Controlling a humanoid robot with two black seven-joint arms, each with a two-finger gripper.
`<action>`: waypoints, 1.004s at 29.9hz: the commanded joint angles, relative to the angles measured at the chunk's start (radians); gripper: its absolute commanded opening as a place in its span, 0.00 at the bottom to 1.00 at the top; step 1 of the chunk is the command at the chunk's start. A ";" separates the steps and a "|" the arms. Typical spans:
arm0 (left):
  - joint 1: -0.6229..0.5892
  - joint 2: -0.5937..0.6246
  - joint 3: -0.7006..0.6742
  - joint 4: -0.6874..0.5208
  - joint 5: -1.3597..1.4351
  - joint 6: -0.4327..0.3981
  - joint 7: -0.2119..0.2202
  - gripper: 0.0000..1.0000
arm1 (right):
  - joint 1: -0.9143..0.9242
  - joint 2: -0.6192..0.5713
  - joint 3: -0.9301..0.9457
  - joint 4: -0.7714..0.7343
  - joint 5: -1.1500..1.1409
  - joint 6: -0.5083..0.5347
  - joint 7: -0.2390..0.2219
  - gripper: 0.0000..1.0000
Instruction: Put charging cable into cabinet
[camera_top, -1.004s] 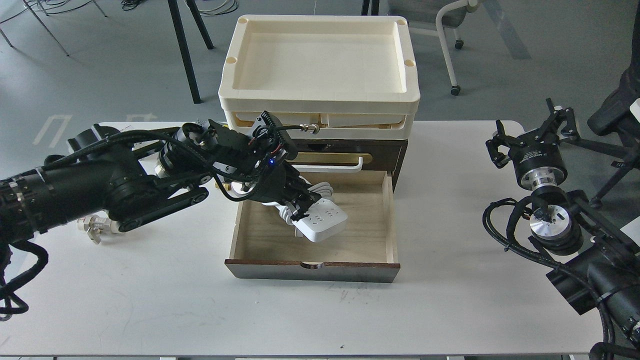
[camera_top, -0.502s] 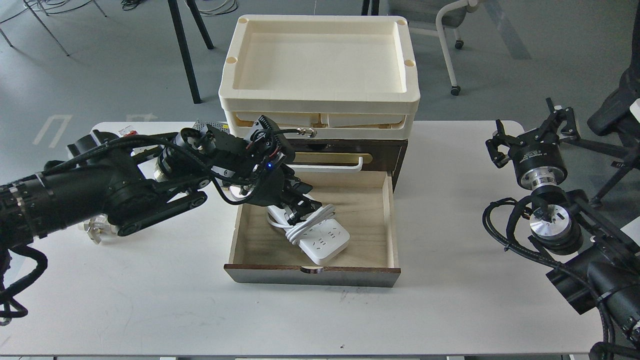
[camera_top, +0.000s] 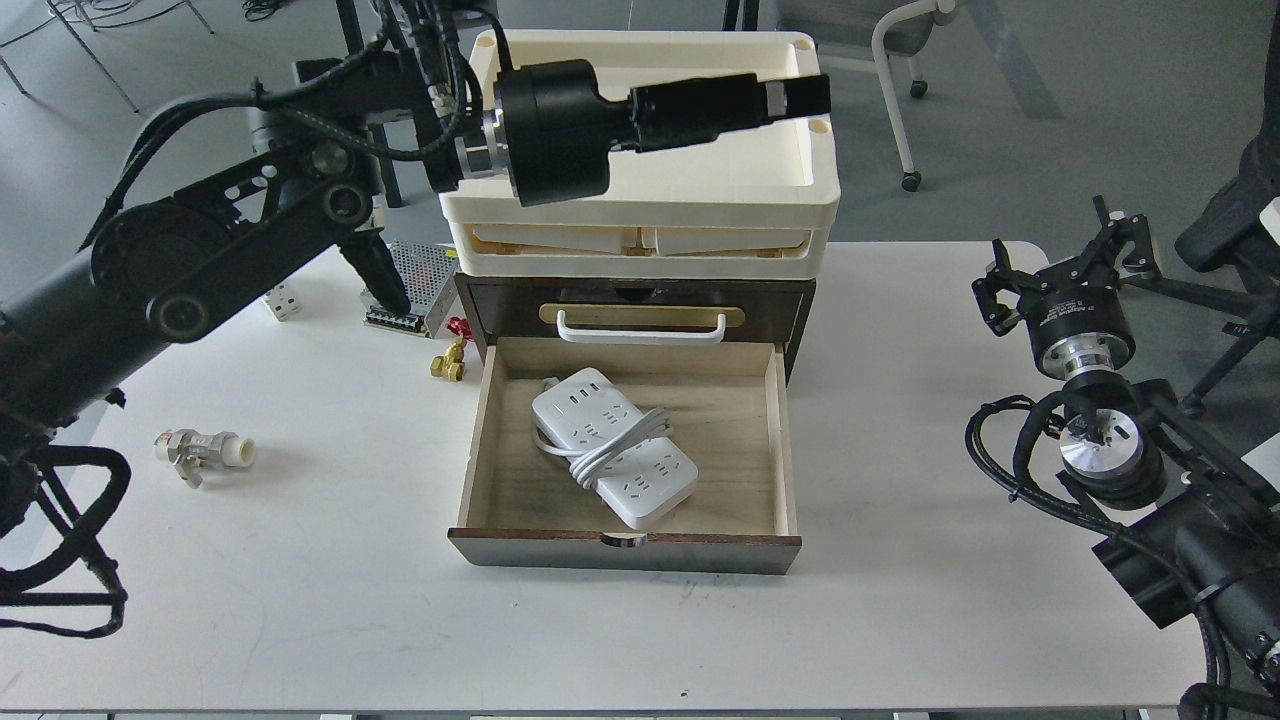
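Observation:
The charging cable (camera_top: 612, 446), a white power strip with its cord wound around the middle, lies flat inside the open pale wood drawer (camera_top: 775, 440) of the dark brown cabinet (camera_top: 800, 300). Cream trays (camera_top: 640, 205) are stacked on the cabinet. My left gripper (camera_top: 800, 96) is raised high over the top tray, pointing right, empty; its dark fingers cannot be told apart. My right gripper (camera_top: 1058, 262) rests at the right of the table, open and empty, far from the drawer.
A perforated metal box (camera_top: 412, 288), a white block (camera_top: 283, 301) and brass fittings (camera_top: 447, 364) lie left of the cabinet. A white valve (camera_top: 203, 452) lies at the table's left. Chair legs stand behind the table.
My left gripper let go of the charging cable, which now lies in the drawer, and the arm rose up and back over the top tray.

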 joint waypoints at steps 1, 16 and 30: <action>0.016 0.016 -0.111 0.072 -0.221 0.000 0.002 0.99 | 0.002 0.000 0.001 -0.001 0.000 0.000 -0.002 1.00; 0.275 0.167 -0.159 0.641 -1.058 0.000 0.045 0.99 | 0.018 -0.002 0.001 -0.014 0.000 0.000 -0.020 1.00; 0.410 0.108 -0.148 0.701 -1.200 0.000 0.100 0.99 | 0.016 0.000 0.035 -0.028 0.035 0.001 -0.025 1.00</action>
